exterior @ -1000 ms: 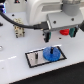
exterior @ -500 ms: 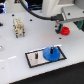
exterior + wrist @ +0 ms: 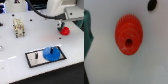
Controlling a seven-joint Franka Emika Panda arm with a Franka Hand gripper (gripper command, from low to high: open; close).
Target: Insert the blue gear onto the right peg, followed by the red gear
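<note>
White tabletop (image 3: 15,55), bright. Blue gear (image 3: 51,52) seated on black plate (image 3: 35,62), over right peg, which is visible. Red gear (image 3: 64,30) beyond plate, well apart. Gripper (image 3: 62,23) above red gear; fingers' state cannot tell. Likely next: grasp red gear, carry to plate.

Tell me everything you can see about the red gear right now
The red gear is a small, round, bright-red piece that looks like plastic, with a toothed edge, a raised centre hub and a dark hole through the middle. It lies flat on the white table, hub up, apart from the black plate where the blue gear sits. In the exterior view it lies toward the right, just below the arm. Nothing but the table touches it there.
</note>
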